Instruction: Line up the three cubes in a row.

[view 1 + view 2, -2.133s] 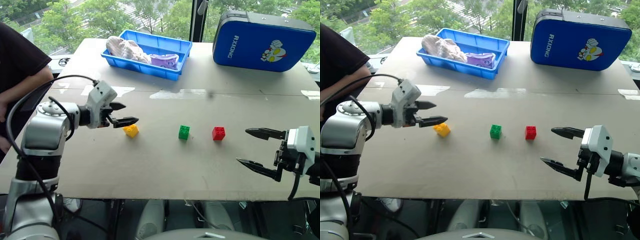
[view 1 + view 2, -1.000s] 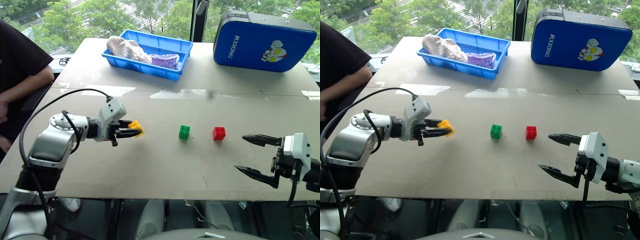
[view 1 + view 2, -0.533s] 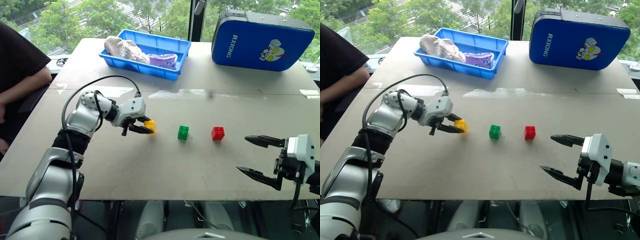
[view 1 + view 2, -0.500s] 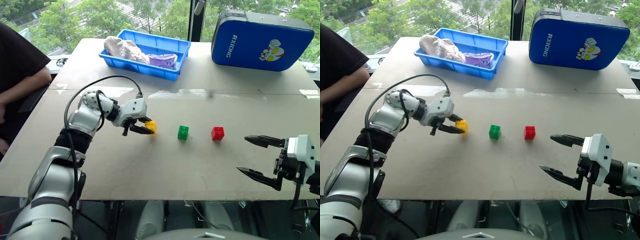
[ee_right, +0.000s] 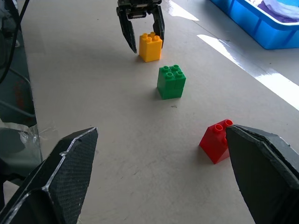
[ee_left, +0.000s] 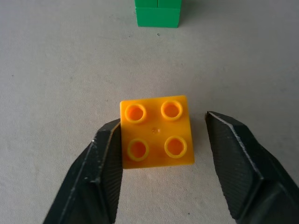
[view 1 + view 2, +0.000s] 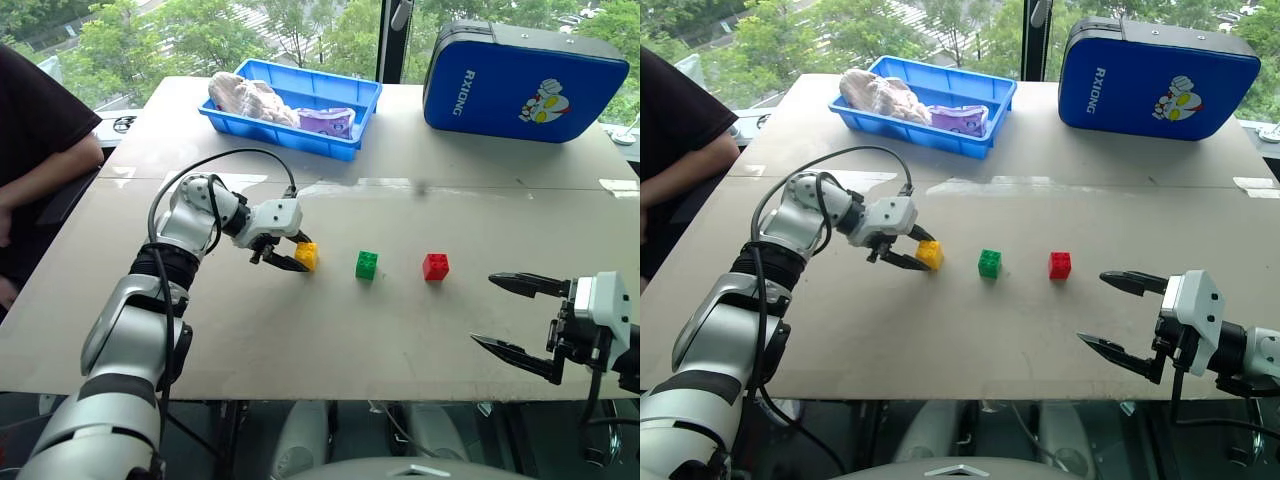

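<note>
Three cubes stand in a line on the table: yellow at the left, green in the middle, red at the right. The yellow cube rests on the table between the fingers of my left gripper, which is open. One finger lies against the cube's side, while the other stands a little off it. My right gripper hangs open and empty near the table's front edge, to the right of the red cube.
A blue tray holding bundled cloth sits at the back left. A blue case lies at the back right. A person's arm in a dark sleeve rests at the table's left edge.
My left gripper carried the yellow cube rightward toward the green one, set it on the table and opened. The right arm has kept still.
</note>
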Controlling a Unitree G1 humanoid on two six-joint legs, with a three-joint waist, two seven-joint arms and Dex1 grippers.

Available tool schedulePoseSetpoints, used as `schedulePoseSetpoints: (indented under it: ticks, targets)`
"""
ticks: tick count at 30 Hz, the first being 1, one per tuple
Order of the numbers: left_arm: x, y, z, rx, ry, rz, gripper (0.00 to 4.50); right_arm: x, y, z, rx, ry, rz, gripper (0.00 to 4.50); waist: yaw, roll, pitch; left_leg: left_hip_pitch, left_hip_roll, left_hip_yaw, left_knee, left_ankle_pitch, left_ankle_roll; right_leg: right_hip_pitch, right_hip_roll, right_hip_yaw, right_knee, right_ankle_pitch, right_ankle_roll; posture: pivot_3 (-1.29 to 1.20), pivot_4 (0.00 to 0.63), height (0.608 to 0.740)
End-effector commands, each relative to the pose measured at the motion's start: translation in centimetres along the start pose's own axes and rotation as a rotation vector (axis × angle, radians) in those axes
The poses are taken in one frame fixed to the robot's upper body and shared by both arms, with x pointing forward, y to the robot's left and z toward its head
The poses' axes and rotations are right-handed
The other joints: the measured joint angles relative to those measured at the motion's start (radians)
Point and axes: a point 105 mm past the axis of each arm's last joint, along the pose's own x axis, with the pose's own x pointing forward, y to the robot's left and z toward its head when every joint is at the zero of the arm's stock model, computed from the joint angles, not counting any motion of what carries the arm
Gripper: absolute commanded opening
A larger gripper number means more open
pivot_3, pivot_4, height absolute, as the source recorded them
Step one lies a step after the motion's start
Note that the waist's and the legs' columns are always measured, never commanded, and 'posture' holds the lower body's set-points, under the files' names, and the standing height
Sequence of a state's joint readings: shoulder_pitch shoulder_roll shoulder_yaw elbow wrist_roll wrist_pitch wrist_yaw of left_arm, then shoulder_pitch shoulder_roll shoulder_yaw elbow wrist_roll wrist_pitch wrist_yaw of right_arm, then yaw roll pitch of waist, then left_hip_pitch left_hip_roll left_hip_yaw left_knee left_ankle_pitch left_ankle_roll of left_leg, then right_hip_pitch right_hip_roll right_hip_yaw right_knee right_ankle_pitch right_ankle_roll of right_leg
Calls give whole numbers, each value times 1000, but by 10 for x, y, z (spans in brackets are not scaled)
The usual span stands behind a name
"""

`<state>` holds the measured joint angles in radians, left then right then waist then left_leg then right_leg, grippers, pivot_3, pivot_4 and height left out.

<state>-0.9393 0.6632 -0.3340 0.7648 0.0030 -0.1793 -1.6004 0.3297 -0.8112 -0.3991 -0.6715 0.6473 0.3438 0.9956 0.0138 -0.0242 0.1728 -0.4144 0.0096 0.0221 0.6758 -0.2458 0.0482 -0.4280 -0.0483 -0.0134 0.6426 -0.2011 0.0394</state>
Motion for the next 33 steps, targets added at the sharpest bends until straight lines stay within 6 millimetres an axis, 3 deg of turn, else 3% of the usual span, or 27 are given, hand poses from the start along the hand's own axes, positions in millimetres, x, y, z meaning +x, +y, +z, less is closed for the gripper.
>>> schedulePoseSetpoints:
  ticks: [1, 5, 8, 15, 21, 25, 33]
  targets:
    - [-18, 1, 10, 28, -15, 44, 3890, -1, 0, 10, -47, -18, 3, 4500, -1, 0, 0, 0, 0, 0, 0, 0, 0, 0, 0, 0, 0, 0, 0, 0, 150, 740]
    - [-33, -11, 15, -18, -59, 105, 3890, -1, 0, 9, -43, -15, 2, 4500, -5, 0, 0, 1, 1, 1, 0, 0, 0, 0, 0, 1, 0, 1, -1, 0, 150, 740]
    - [-45, -32, 21, -120, -157, 180, 3890, -3, -1, 8, -29, -11, 0, 4500, -6, 0, 0, 0, 2, 1, 0, 0, 0, -1, 0, 1, 0, 1, -1, 0, 150, 740]
    - [-42, -48, 16, -235, -198, 319, 3890, -2, -1, 6, -12, -3, 15, 4500, 7, 0, 0, 2, 2, 0, 1, 0, 0, 1, -1, -1, 0, -4, -1, 0, 150, 740]
    - [-50, -61, 25, -356, -365, 532, 3890, -9, -1, 7, -43, -1, -41, 4500, 0, 1, -1, 1, 2, 0, 0, 0, 0, 1, -2, 0, 0, -1, -1, 0, 150, 740]
    - [-41, -96, 13, -530, -385, 619, 3890, -19, -3, -2, -7, 26, -127, 4500, -2, 1, -1, 1, 4, 0, 0, 0, -1, 1, -4, 1, 0, 0, 0, 0, 150, 740]
    - [-52, -153, -4, -712, -388, 687, 3890, -60, -2, -37, 94, 170, -214, 4500, 3, 1, -3, 7, 4, -1, 0, 0, -1, 5, -7, 1, -1, -5, -2, 0, 150, 740]
